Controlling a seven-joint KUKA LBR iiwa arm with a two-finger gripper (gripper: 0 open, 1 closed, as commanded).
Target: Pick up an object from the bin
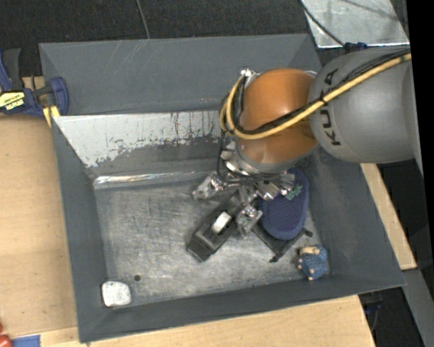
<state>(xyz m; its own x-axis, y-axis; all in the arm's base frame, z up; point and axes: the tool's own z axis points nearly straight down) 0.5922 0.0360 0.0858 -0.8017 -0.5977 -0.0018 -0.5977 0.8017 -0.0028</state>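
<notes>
My gripper (226, 203) hangs low over the middle of the bin, right of centre, under the arm's orange cover. Its two metal fingers stand apart, one fingertip (207, 187) to the upper left and the other (247, 218) to the lower right, with the upper end of a black block visibly between them. This black oblong block with a white label (210, 236) lies slantwise on the floor, its upper end between the fingers. A dark blue soft pouch (285, 215) lies right beside the gripper, partly hidden by the arm.
A small blue and tan figure (312, 261) sits near the front right corner. A pale grey-white lump (115, 293) rests in the front left corner. The bin's sloping walls rise on every side, and the arm covers the right rear part.
</notes>
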